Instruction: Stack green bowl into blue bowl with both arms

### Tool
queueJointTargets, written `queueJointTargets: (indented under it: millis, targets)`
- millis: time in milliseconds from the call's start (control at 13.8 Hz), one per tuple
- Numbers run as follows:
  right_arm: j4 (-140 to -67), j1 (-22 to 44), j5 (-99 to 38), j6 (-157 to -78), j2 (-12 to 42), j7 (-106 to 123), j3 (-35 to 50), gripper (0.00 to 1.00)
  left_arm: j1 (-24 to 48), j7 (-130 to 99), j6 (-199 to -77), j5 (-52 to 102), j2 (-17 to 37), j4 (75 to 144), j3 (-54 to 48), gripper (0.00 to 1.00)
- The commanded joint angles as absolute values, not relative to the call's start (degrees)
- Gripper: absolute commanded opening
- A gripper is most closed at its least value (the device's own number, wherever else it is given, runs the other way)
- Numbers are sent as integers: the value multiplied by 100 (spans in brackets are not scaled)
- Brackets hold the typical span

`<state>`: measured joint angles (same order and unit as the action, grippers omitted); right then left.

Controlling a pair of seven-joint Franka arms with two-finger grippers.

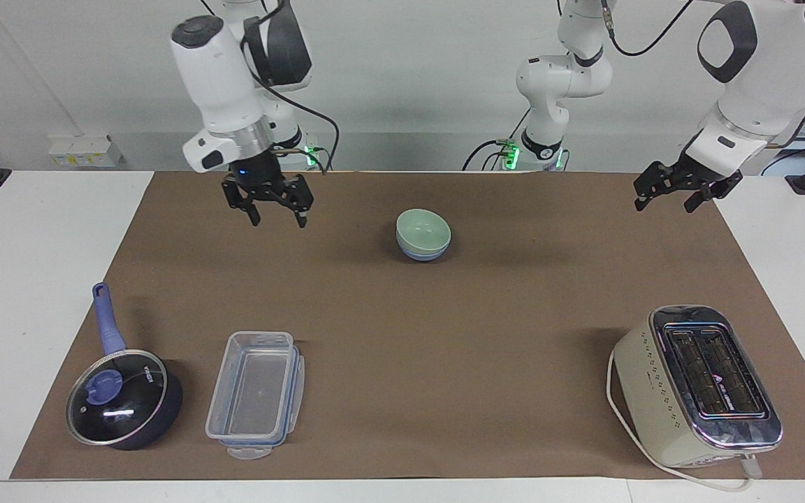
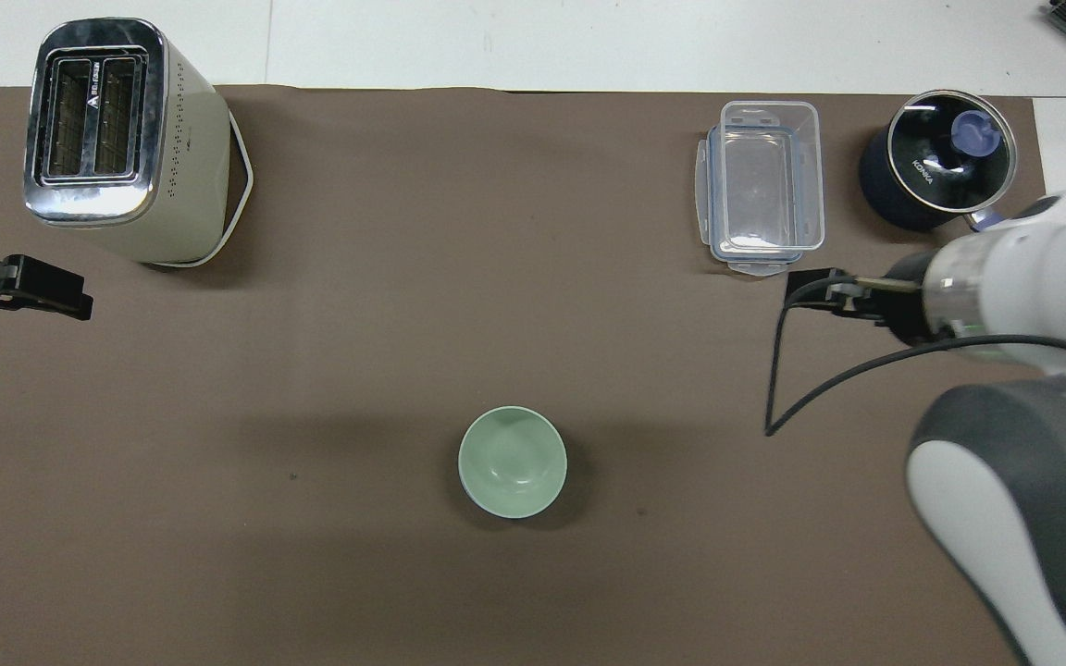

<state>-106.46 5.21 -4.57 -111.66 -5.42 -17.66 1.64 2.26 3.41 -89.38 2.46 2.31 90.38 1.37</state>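
The pale green bowl (image 1: 423,228) (image 2: 512,460) sits nested in the blue bowl (image 1: 421,253), whose rim shows just under it in the facing view; from overhead the blue bowl is hidden. The pair stands on the brown mat, midway between the arms and close to the robots. My right gripper (image 1: 279,221) (image 2: 808,281) hangs open and empty in the air over the mat, well off to the right arm's side of the bowls. My left gripper (image 1: 663,206) (image 2: 70,296) waits open and empty over the mat's edge at the left arm's end.
A cream toaster (image 1: 699,384) (image 2: 117,139) stands far from the robots at the left arm's end. A clear lidless container (image 1: 256,395) (image 2: 762,185) and a dark blue lidded saucepan (image 1: 123,398) (image 2: 935,171) sit far from the robots at the right arm's end.
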Motion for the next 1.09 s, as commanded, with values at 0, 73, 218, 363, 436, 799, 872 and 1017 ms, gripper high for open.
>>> queueJointTargets:
  millis: [0,73,218,363,436,799,872,1017]
  targets:
    - [-9819,2,-80,-10575,-360,-1434,246,100,193,272,-8886,114,211,9018,97,100]
    - [-9617,-139,-53,-10382,-360,-1285,246,100,193,272,-8886,114,211,9018,97,100]
    - [-9134,-290,-9,-9908,-247,-1143,246,100,193,272,-8886,114,211,9026,97,100]
    - [-8389,-281,0,-9101,182,-1169,237,100,193,272,-8886,114,211,9026,97,100]
    - [-8054,-273,52,-8853,359,-1178,246,100,193,272,-8886,114,211,9018,97,100]
    - [-7849,-176,150,-8394,440,-1195,264,100,193,272,-8886,114,211,9026,97,100]
    - [-7883,-176,158,-8402,396,-1213,272,100,193,272,-8886,114,211,9018,97,100]
    - [-8312,-184,141,-8376,98,-1230,308,100,193,272,-8886,114,211,9018,97,100]
